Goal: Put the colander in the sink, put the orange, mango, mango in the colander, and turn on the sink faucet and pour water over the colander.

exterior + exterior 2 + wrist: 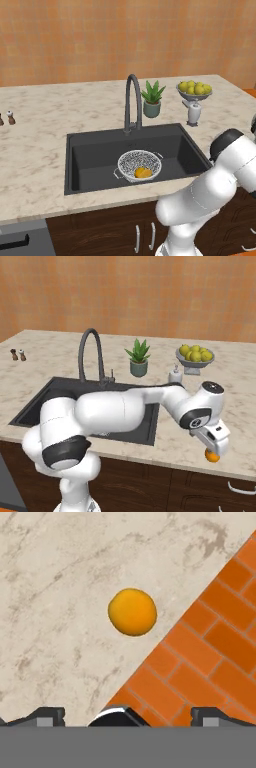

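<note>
Two yellow-orange mangos (143, 173) lie together inside the colander (139, 165), which sits in the sink (95, 155) toward its near middle part, in front of the sink faucet (132, 102) that arches over the far rim. No stream falls from the spout. The orange (132, 611) rests on the marble counter (35, 150) at the near right, close to the counter's front edge, with the orange brick floor (210, 652) showing past that edge in the hand view. The gripper (127, 716) hangs directly above the orange, its jaws spread wide with nothing between them, fingertips (47, 716) apart from the fruit. Far right on the counter stand a potted plant (152, 99), a soap dispenser (193, 112) and a bowl of yellow-green fruits (194, 90). Two small shakers (7, 118) stand far left.
</note>
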